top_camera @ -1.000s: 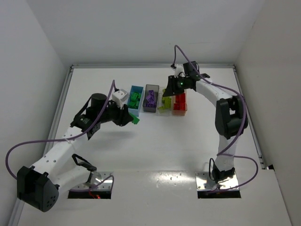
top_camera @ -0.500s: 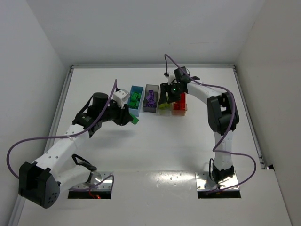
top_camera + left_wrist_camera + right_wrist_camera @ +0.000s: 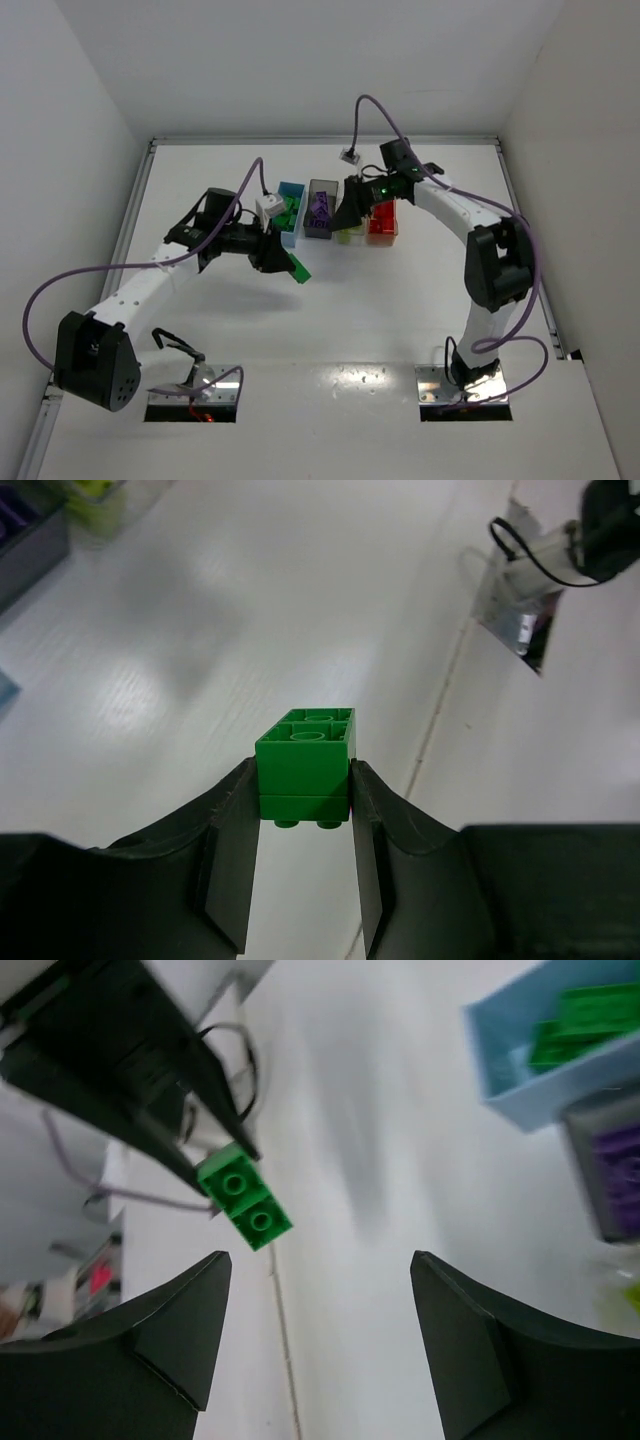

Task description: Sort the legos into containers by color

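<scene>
The left end effector (image 3: 302, 785) is clamped on a green brick (image 3: 303, 765), one finger flat on each side, studs pointing sideways, across the line of the fingers. The brick hangs above the counter (image 3: 400, 300), just in front of the blue bin (image 3: 293, 188), not yet over it. That bin already holds green, so it looks like the right target.

To do it well, I judge:
- raise the brick enough to pass the near rim, then move it over the middle of the blue bin
- let go low, so it does not bounce out or into the grey bin (image 3: 322, 183) touching alongside
- open only a little; the bin is narrow and its neighbour is close
- watch the right end effector (image 3: 320, 1290), which hangs with fingers spread wide and nothing between them, over the row about where the grey and clear bins meet; the two arms are close here

Count:
- bins: four in a row, namely blue, grey, clear (image 3: 350, 236), orange (image 3: 383, 238)
- bricks outside a bin: one, the held green one
- green in the blue bin: at least two show in the right wrist view
- purple, yellow-green and red: small piles, too small to count
</scene>
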Robot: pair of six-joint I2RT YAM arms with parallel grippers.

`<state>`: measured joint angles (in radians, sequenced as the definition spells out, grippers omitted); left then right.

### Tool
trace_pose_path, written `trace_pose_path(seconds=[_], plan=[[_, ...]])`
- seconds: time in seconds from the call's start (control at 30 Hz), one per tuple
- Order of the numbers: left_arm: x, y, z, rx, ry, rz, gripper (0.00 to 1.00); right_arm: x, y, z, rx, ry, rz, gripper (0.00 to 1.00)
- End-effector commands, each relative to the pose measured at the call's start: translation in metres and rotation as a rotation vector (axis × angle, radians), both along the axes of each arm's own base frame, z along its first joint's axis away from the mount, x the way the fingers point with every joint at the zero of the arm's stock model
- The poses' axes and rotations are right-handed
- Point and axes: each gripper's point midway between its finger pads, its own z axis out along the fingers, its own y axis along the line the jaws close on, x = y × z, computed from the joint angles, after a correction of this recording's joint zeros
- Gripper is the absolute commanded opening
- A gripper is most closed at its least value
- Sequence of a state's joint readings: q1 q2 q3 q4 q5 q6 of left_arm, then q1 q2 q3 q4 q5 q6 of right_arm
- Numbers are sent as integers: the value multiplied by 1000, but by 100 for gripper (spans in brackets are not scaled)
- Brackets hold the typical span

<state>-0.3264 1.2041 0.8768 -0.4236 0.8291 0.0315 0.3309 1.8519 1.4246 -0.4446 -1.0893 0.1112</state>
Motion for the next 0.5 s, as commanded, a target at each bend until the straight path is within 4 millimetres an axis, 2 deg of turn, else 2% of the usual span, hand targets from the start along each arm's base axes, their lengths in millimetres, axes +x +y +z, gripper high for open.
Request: trace_pose_path(seconds=[0.0, 0.13, 0.33, 0.47], plan=[[-12, -14, 37, -137, -22, -153, 5, -46, 16, 17, 158, 30, 239, 72], [-11, -18, 47, -162, -25, -185, 5, -61, 28, -1, 140, 12, 309, 72], [-11, -17, 51, -171, -7, -177, 5, -88, 46, -10, 129, 3, 391, 72], [-10, -17, 48, -169, 2, -176, 5, -94, 51, -11, 120, 1, 409, 72]])
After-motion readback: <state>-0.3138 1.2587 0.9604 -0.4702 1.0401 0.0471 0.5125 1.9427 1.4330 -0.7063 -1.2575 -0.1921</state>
